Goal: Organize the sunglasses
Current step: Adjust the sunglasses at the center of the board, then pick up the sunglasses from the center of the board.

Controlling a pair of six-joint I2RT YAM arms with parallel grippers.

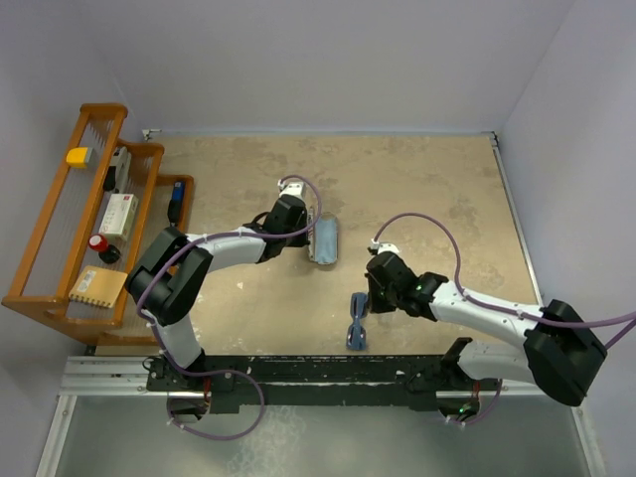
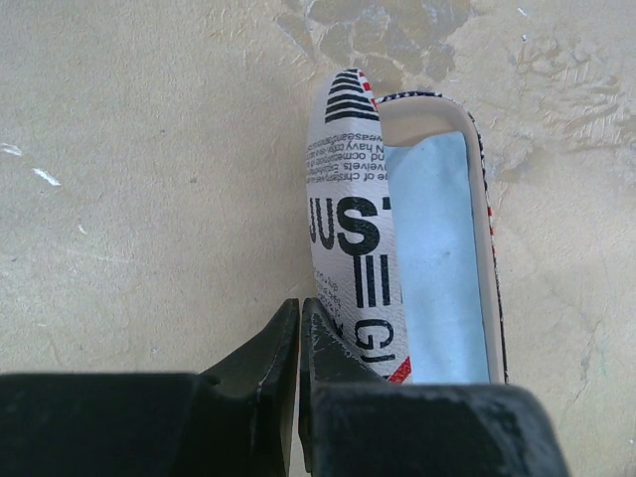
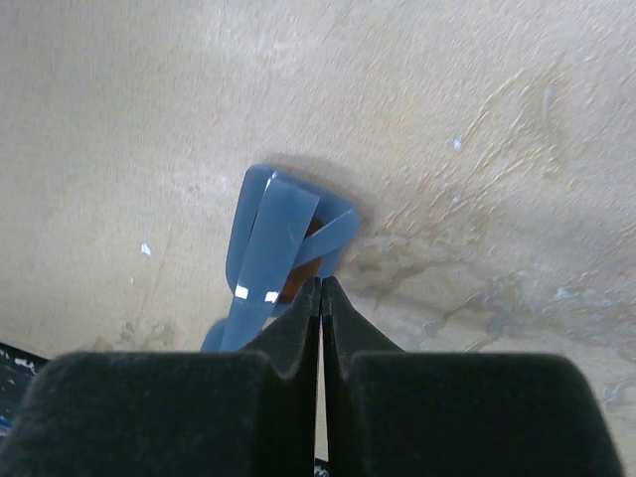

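Note:
The sunglasses (image 1: 356,320) are blue and folded, near the table's front middle. In the right wrist view they (image 3: 273,234) sit just ahead and left of the fingertips. My right gripper (image 1: 371,298) (image 3: 321,281) is shut, with nothing between its tips. The glasses case (image 1: 325,240) lies open at the table's middle. Its printed white lid (image 2: 348,199) stands up, and the light-blue cloth (image 2: 437,258) lies inside. My left gripper (image 1: 303,237) (image 2: 300,303) is shut. It rests against the lid's left side, with nothing between the jaws.
A wooden rack (image 1: 60,248) with several small items stands along the left edge. A black rail (image 1: 298,373) with the arm bases runs along the near edge. Grey walls close off the back and right sides.

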